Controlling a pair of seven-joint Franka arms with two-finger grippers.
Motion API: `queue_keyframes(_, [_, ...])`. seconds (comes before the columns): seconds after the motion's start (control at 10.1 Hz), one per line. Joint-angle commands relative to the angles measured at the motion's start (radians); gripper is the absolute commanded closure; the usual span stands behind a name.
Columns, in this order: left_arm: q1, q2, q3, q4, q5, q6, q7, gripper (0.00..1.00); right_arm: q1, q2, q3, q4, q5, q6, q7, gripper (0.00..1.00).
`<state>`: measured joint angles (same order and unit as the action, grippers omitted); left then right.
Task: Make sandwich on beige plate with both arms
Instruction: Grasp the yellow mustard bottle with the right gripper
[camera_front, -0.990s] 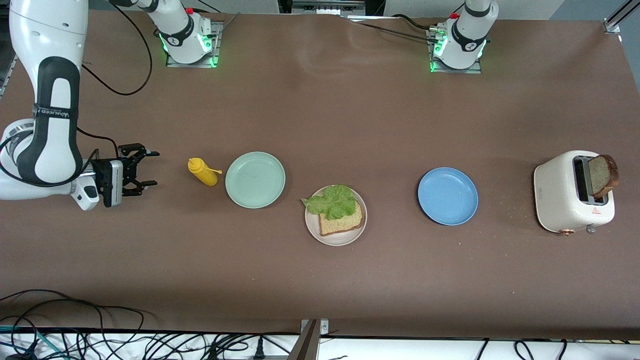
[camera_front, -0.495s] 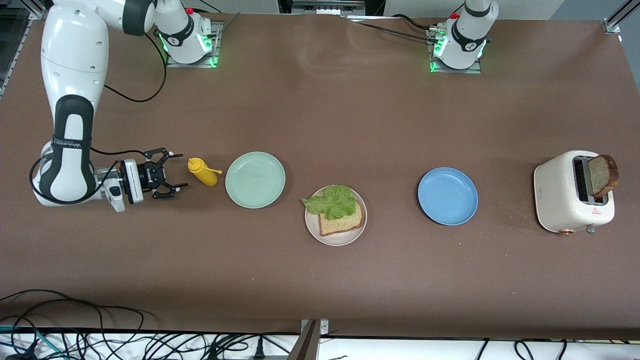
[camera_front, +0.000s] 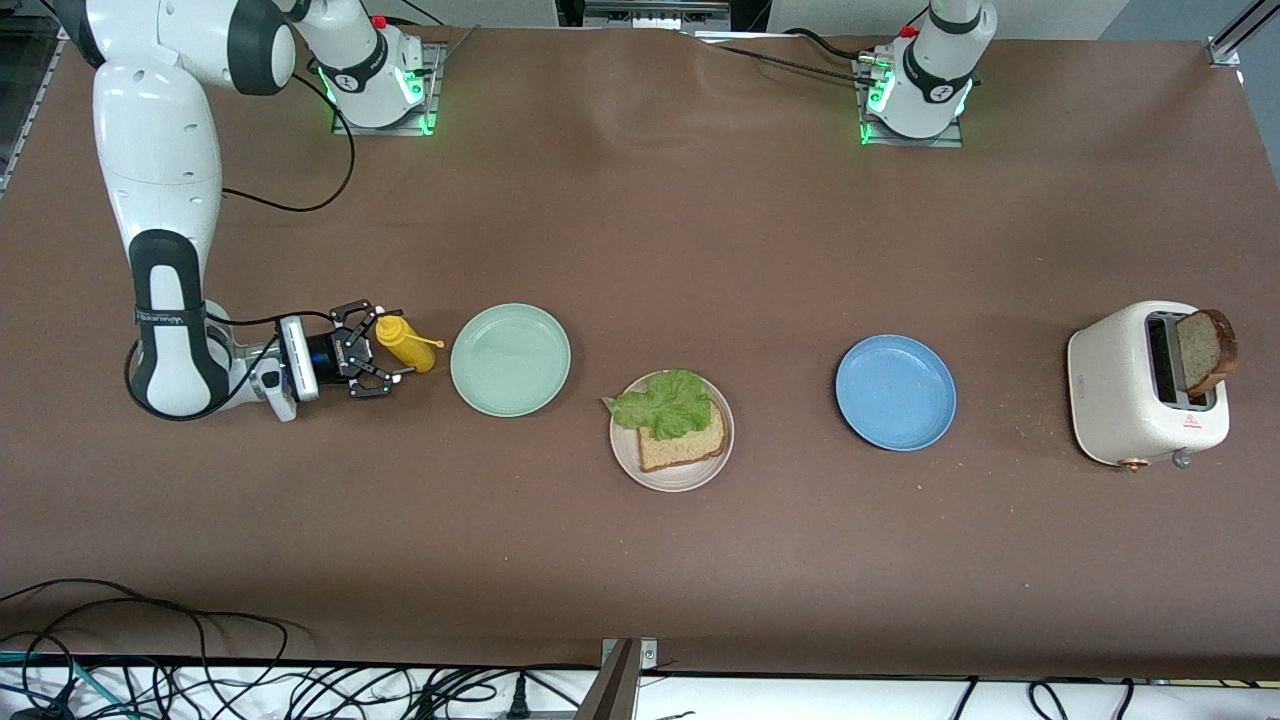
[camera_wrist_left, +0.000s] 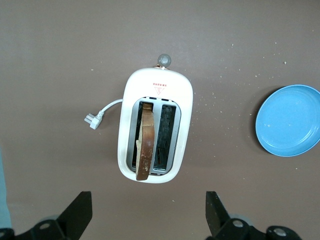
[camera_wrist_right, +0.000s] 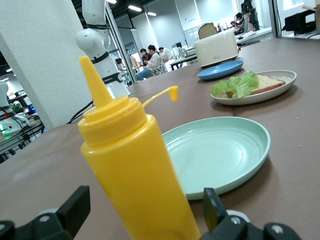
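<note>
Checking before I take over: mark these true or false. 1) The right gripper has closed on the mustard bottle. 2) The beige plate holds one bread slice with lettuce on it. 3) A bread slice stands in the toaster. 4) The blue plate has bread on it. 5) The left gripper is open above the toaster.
1) False. The right gripper is open, its fingers on either side of the yellow mustard bottle, not yet shut on it.
2) True. The beige plate carries a bread slice with a lettuce leaf on top; no second slice.
3) True. A slice of toast sticks out of the toaster.
4) False. The blue plate holds nothing.
5) True. The left gripper is open over the toaster.
</note>
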<state>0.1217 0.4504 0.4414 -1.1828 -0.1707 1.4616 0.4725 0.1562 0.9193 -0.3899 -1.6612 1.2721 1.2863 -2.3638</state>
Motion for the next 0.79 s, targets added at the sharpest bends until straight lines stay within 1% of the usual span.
queue_keyframes(0.0, [-0.002, -0.010, 0.005, -0.006, -0.024, -0.009, 0.017, 0.00, -0.015, 0.004, 0.019, 0.031, 0.021, -0.021, -0.008, 0.31])
queue_keyframes(0.1, [-0.002, -0.010, 0.005, -0.006, -0.024, -0.009, 0.017, 0.00, -0.015, 0.003, 0.019, 0.040, 0.018, -0.021, 0.009, 0.69])
queue_keyframes(0.2, [-0.002, -0.009, 0.005, -0.006, -0.024, -0.009, 0.017, 0.00, -0.015, 0.003, 0.019, 0.058, 0.012, -0.021, 0.017, 0.93])
queue_keyframes(0.3, [-0.002, -0.009, 0.005, -0.006, -0.024, -0.009, 0.017, 0.00, -0.015, -0.003, 0.017, 0.067, 0.003, -0.024, 0.050, 1.00])
queue_keyframes(0.5, [-0.002, -0.009, 0.005, -0.006, -0.024, -0.009, 0.017, 0.00, -0.014, -0.017, 0.011, 0.089, 0.000, -0.027, 0.200, 1.00])
queue_keyframes(0.69, [-0.002, -0.010, 0.005, -0.006, -0.024, -0.009, 0.017, 0.00, 0.002, -0.060, 0.008, 0.142, -0.066, -0.016, 0.427, 1.00])
